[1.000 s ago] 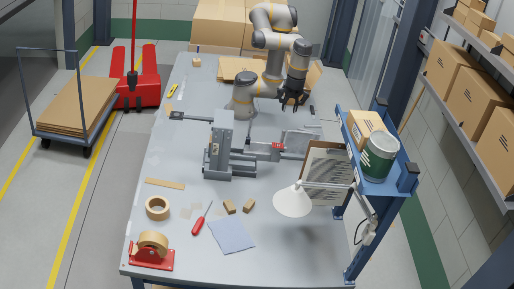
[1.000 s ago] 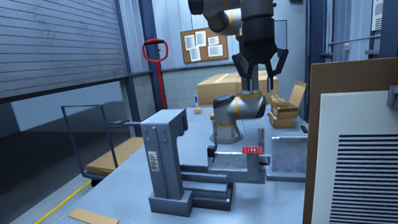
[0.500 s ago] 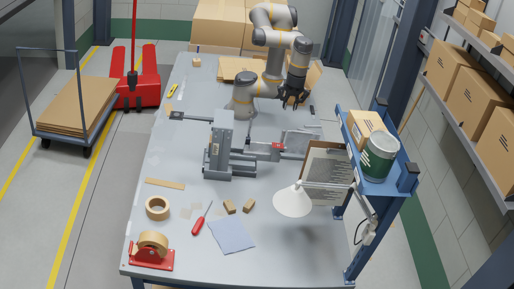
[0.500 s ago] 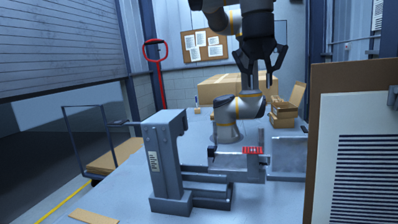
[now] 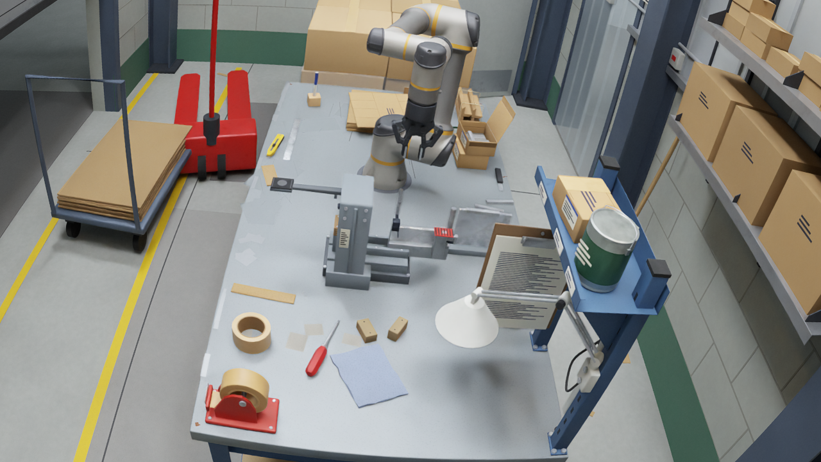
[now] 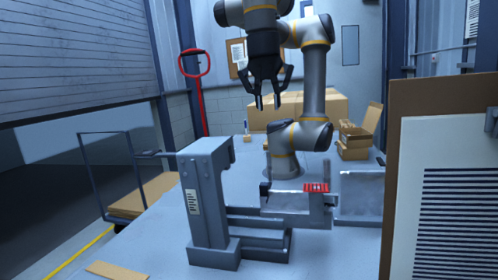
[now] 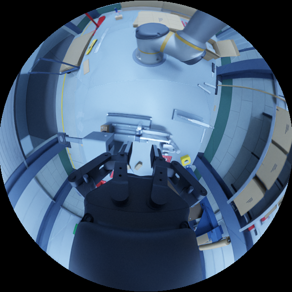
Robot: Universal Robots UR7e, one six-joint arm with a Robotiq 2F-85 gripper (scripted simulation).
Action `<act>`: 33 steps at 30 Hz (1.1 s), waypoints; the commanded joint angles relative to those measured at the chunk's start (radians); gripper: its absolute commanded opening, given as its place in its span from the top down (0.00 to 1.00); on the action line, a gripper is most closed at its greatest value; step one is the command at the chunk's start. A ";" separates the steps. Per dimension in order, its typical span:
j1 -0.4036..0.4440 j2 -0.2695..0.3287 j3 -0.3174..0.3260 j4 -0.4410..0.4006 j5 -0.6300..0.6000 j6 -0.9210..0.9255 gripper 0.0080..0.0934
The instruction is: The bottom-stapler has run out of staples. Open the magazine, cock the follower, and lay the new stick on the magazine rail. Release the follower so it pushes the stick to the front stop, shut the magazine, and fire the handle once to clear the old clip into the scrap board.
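Note:
The grey bottom-stapler [image 5: 356, 235] [image 6: 210, 202] stands mid-table. Its long handle [image 5: 304, 188] reaches out to the left. Its magazine [image 5: 422, 238] [image 6: 295, 204] extends to the right and carries a red tab [image 5: 443, 232] [image 6: 316, 187] on top. A thin upright lever [image 5: 397, 215] rises from the magazine near the column. A metal tray [image 5: 479, 221] [image 6: 360, 192] lies just right of the magazine. My gripper [image 5: 418, 150] [image 6: 267, 103] [image 7: 141, 158] hangs high above the stapler, pointing down. It is partly open and holds nothing.
The robot base [image 5: 387, 155] stands behind the stapler. A clipboard [image 5: 525, 281], a lamp [image 5: 466, 322] and a blue shelf with a can [image 5: 605, 250] stand to the right. Tape rolls [image 5: 251, 332], a screwdriver [image 5: 321, 350], two blocks and a cloth [image 5: 367, 373] lie at the front.

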 commanded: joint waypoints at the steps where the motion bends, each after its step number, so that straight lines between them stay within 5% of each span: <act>1: -0.014 -0.004 0.002 0.001 0.001 -0.014 0.63; 15: -0.034 -0.015 0.039 -0.023 0.001 -0.037 0.63; 33: -0.036 -0.008 0.234 -0.225 0.001 -0.038 0.63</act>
